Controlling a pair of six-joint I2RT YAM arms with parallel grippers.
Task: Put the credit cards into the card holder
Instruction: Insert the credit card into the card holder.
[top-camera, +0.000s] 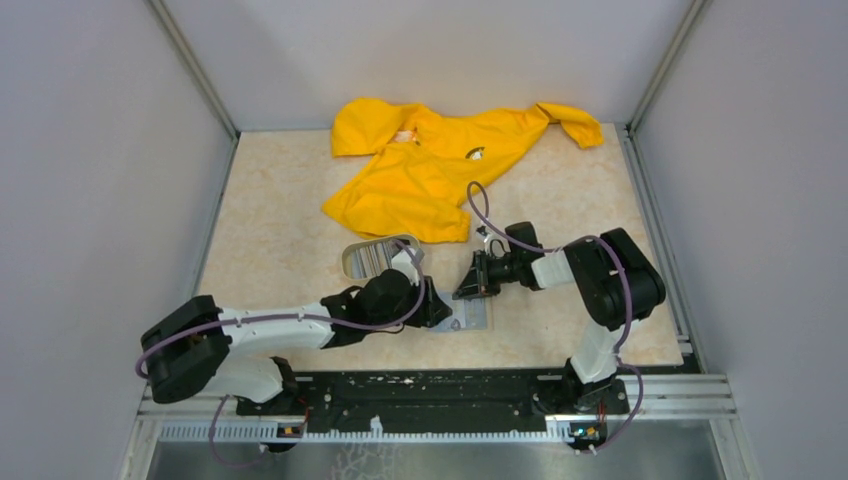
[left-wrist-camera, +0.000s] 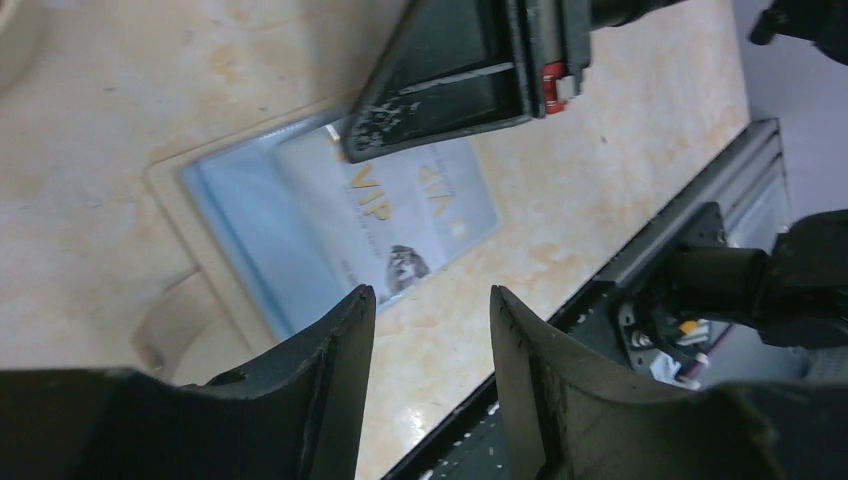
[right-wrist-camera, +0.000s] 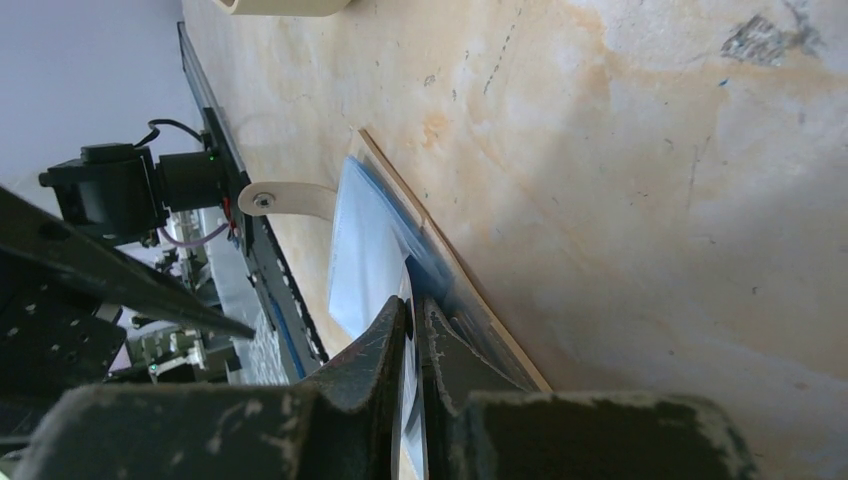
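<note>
A clear sleeve (left-wrist-camera: 400, 225) is pinched by the right claw (right-wrist-camera: 412, 312) (at the open card holder (left-wrist-camera: 232, 225)). The left claw (left-wrist-camera: 430, 300) is half open and closing.

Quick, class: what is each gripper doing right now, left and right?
Left gripper: half open and closing, holding nothing.
Right gripper: shut on a clear sleeve of the card holder.

top: high, looking down | wrists: close, low | shared: card holder (left-wrist-camera: 250, 235)
</note>
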